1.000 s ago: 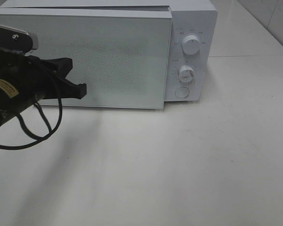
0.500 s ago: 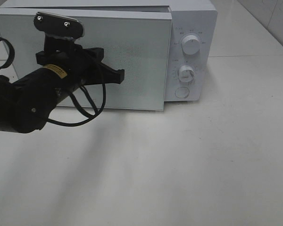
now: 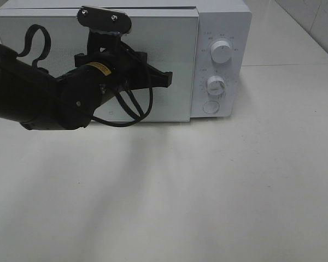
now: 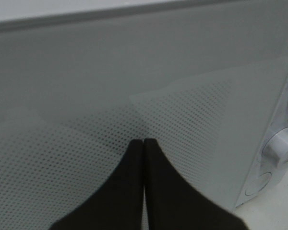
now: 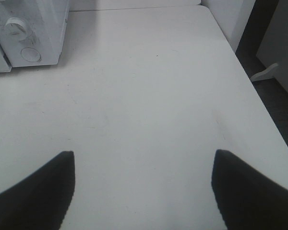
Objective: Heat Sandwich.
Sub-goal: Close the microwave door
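Note:
The white microwave stands at the back of the table, its frosted door facing me with a thin dark gap along the top edge. My left gripper is shut with nothing in it, and its tips sit close in front of the door's right half. In the left wrist view the two fingers press together against the dotted door. My right gripper is open over bare table and holds nothing. It is outside the exterior high view. The sandwich is out of view.
Two dials and a round button sit on the microwave's right panel. The white table spreads out in front. Its right edge drops off near a white cabinet.
My left arm has swept right and slightly up across the microwave door, from the door's left side to its right half. The gripper stayed shut.

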Controlling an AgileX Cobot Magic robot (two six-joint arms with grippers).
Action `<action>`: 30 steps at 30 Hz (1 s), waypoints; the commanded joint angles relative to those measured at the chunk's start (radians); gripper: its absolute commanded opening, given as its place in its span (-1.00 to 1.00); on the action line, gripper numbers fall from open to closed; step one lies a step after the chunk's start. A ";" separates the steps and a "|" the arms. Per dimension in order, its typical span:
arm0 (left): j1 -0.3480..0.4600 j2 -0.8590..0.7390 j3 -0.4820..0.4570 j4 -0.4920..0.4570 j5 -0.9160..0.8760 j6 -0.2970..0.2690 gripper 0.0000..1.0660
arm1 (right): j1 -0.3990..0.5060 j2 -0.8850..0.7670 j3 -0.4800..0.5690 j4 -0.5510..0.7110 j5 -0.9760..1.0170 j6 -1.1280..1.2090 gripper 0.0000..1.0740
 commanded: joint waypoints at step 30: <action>-0.004 0.044 -0.123 -0.178 0.059 0.119 -1.00 | -0.005 -0.029 0.001 0.002 -0.009 -0.008 0.42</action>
